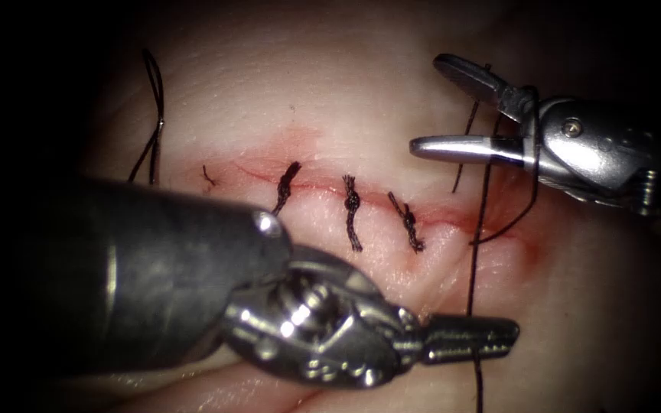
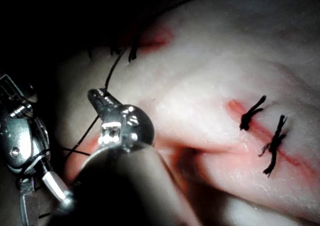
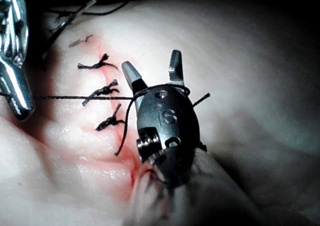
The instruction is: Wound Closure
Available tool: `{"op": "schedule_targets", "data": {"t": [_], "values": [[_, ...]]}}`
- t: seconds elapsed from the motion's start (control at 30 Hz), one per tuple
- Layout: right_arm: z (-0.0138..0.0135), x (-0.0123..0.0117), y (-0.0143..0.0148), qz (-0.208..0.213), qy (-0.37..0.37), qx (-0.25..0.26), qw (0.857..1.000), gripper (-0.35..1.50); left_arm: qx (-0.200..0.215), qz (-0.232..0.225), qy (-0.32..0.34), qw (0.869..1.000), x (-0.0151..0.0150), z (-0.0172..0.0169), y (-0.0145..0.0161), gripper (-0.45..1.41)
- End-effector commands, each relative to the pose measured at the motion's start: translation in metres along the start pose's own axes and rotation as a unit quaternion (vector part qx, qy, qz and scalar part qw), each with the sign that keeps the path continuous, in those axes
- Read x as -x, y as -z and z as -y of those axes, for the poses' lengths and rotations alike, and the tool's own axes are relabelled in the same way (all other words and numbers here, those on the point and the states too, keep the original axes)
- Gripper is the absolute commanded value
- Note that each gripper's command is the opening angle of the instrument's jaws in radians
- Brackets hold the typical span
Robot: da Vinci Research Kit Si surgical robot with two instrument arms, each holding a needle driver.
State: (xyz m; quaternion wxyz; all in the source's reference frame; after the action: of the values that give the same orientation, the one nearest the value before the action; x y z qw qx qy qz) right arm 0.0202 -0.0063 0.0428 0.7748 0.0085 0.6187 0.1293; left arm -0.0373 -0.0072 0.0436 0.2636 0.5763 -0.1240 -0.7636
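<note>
The cut (image 1: 453, 216) runs across the tissue (image 1: 330, 92) with three knotted stitches (image 1: 352, 213) on it. My left tool (image 1: 510, 335) lies below the cut, its jaws shut on the dark thread (image 1: 483, 199), which rises steeply to the right tool. That right tool (image 1: 428, 103) hovers above the cut's right end, jaws open and holding nothing, with thread looped around its wrist. The right wrist view shows the open jaws of the right tool (image 3: 150, 65) and the thread (image 3: 65, 96) stretched taut across the stitches (image 3: 102, 90). In the left wrist view the left tool (image 2: 100, 98) grips thread.
A loose loop of thread (image 1: 154, 115) lies on the tissue at the far left. A short cut thread end (image 1: 208, 177) sticks up at the cut's left end. Red fluid (image 1: 525, 248) stains the tissue around the cut's right end.
</note>
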Motion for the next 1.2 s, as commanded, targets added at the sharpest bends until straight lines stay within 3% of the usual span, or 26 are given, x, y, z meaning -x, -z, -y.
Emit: {"op": "schedule_targets", "data": {"t": [0.03, 0.23, 0.43, 0.6, 0.87, 0.97, 1.2], "values": [[0.0, 0.0007, -0.001, 0.003, 0.006, -0.002, 1.0, 1.01, -0.001, -0.003, 0.0, 1.0, 0.0001, 0.0004, -0.0005, -0.45], [0.0017, 0.0026, -0.0012, 0.043, 0.029, -0.035, 0.998, 1.01, -0.011, -0.026, 0.015, 0.999, 0.0005, 0.0036, 0.0015, -0.45], [0.0035, 0.0042, -0.0013, 0.051, 0.042, -0.085, 0.994, 1.01, -0.071, -0.031, 0.02, 0.997, 0.003, 0.0075, 0.0051, -0.45], [0.0046, 0.0043, -0.0014, 0.042, 0.042, -0.131, 0.99, 1.01, -0.085, -0.016, -0.011, 0.996, 0.0055, 0.0088, 0.0073, -0.45], [0.005, 0.004, -0.0015, 0.016, 0.034, -0.168, 0.985, 1.01, -0.099, -0.027, -0.017, 0.995, 0.0091, 0.0095, 0.0072, -0.45], [0.0048, 0.0038, -0.0014, 0.003, 0.03, -0.186, 0.982, 1.01, -0.108, -0.035, -0.01, 0.993, 0.0127, 0.0092, 0.0054, -0.45], [0.0049, 0.0037, -0.0014, -0.025, 0.008, -0.205, 0.978, 1.01, -0.127, -0.048, -0.005, 0.991, 0.0169, 0.0084, 0.0032, -0.45]]}}
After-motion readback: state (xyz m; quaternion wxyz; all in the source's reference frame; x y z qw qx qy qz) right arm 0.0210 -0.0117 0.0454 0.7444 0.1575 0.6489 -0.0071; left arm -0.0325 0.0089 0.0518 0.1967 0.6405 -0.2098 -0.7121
